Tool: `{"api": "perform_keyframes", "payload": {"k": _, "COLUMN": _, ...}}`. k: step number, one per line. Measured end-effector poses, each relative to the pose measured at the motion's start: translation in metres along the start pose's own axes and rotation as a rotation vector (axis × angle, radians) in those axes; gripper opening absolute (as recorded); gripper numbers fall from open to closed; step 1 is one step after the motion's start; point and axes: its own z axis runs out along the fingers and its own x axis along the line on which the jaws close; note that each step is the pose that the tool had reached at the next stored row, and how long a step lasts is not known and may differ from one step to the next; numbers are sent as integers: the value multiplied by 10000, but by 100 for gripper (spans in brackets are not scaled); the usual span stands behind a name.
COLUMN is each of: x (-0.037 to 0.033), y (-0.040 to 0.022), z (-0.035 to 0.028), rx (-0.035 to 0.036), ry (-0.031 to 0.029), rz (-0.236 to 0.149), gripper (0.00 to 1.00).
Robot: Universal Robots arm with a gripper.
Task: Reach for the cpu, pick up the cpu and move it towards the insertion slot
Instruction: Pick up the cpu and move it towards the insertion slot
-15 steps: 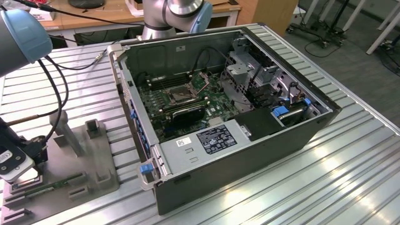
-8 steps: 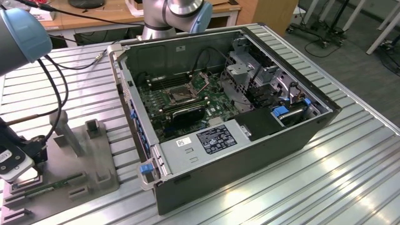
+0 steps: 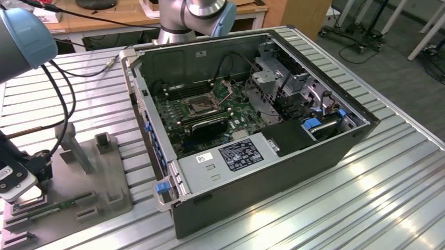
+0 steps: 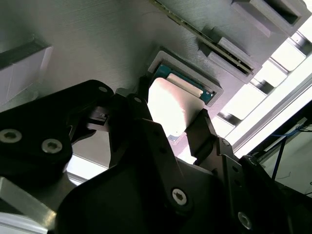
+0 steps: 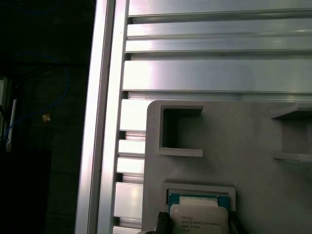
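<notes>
Straddling cpu (image 4: 166, 103) in fixture nest (image 4: 215, 90), end effector (image 4: 170, 109) spread w/ a tip each side.

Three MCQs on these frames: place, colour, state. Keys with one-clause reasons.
1. Where does the cpu lie?
A) in the grey fixture's recess
B) on the floor
C) on a chair

2. What colour is the latch tab at the computer case's near corner?
A) red
B) blue
C) yellow

3. The case's side is:
A) panelled shut
B) open
C) taped over

Key:
1A, it sits in the recess in both wrist views.
2B, the tab is blue in the exterior view.
3B, the motherboard lies exposed.
</notes>
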Motion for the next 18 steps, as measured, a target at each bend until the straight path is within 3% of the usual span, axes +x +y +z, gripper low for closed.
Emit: {"api": "perform_keyframes", "payload": {"k": 18, "x": 0, "y": 2, "z": -38, "rx": 1, "ry": 0, "rz": 0, "gripper": 55}}
